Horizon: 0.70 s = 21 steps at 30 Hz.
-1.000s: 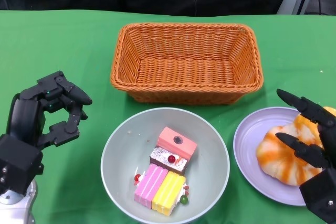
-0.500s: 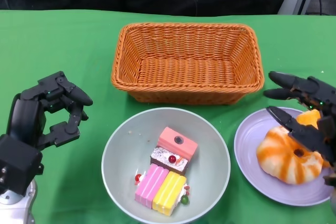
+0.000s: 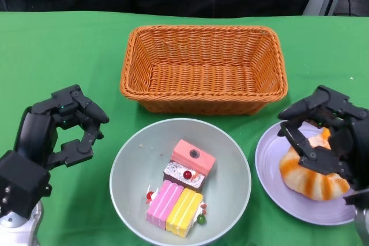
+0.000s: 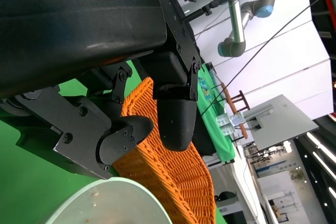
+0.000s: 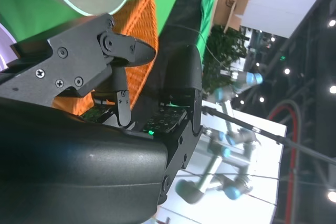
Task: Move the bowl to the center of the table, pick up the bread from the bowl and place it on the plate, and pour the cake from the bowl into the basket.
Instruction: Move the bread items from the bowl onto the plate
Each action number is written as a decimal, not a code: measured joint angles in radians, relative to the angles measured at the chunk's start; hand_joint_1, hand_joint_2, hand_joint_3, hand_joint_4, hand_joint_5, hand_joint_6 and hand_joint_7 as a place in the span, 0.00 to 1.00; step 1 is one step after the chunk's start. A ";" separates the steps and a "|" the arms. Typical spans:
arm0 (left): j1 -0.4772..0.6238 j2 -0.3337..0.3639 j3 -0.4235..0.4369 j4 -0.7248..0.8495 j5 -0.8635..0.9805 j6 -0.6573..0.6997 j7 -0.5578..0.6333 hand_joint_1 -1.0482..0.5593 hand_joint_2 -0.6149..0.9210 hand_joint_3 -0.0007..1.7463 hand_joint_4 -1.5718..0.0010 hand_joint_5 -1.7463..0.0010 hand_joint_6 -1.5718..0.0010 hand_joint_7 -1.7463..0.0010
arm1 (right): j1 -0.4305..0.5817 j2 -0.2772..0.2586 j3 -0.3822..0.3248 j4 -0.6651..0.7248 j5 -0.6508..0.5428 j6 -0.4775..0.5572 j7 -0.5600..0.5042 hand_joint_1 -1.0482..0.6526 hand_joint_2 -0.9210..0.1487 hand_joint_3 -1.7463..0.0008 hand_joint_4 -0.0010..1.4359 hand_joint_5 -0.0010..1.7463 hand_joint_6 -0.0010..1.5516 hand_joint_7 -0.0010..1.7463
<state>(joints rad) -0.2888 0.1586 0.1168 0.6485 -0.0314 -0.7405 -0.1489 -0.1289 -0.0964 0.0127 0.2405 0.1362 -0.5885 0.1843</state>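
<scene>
The pale green bowl (image 3: 124, 154) sits at the table's near middle and holds several cake pieces (image 3: 181, 188): pink, chocolate and yellow. An orange-striped bread (image 3: 308, 177) lies on the lilac plate (image 3: 271, 165) to the bowl's right. My right hand (image 3: 328, 133) hovers over the bread's far side with its fingers bent in a loose curve, nothing between them. Left of the bowl, my left hand (image 3: 55, 133) stays apart from the rim, its fingers curved and empty. The left wrist view shows the bowl's rim (image 4: 105, 203) just past those fingers (image 4: 173, 114).
An empty orange wicker basket (image 3: 204, 67) stands directly behind the bowl, also in the right wrist view (image 5: 139, 40) and the left wrist view (image 4: 168, 177). Green cloth covers the table. A dark backdrop runs along the far edge.
My right hand has risen off the bread and shifted inward over the plate, its fingers going from stretched out to loosely curved. The bread stays on the plate. My left hand barely moved.
</scene>
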 measured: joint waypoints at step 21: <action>0.063 0.029 -0.024 -0.049 0.050 -0.060 -0.012 0.61 0.93 0.29 0.51 0.25 0.41 0.52 | -0.047 0.047 0.006 0.018 0.002 0.034 0.108 0.54 0.37 0.41 0.48 0.96 0.38 0.82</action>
<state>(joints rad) -0.2256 0.1879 0.0926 0.5994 0.0183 -0.8009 -0.1611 -0.1755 -0.0494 0.0189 0.2586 0.1385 -0.5544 0.2927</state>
